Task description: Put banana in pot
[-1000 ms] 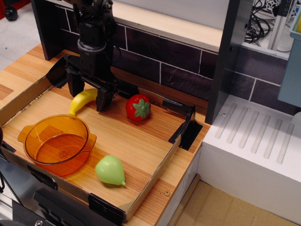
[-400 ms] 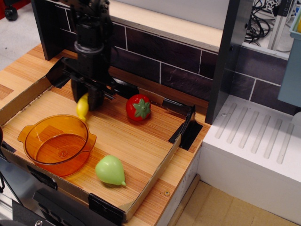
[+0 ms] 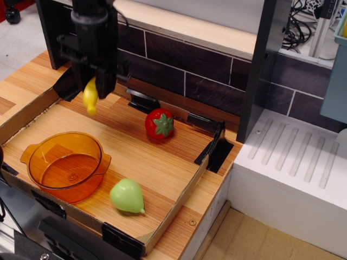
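The banana [image 3: 90, 96] is clamped between the closed fingers [image 3: 95, 86], hanging nearly upright. The pot [image 3: 66, 165] lies below and nearer the camera.

Up at the back left, the tool [image 3: 93, 86] holds the banana [image 3: 90, 96] hanging clear above the tabletop [image 3: 162, 162]. Below and in front of it, the pot [image 3: 66, 165] sits at the front left of the tray [image 3: 179, 203]. The pear [image 3: 127, 196] lies just right of the pot, near the front edge. The strawberry [image 3: 159, 123] rests farther back, right of the banana.
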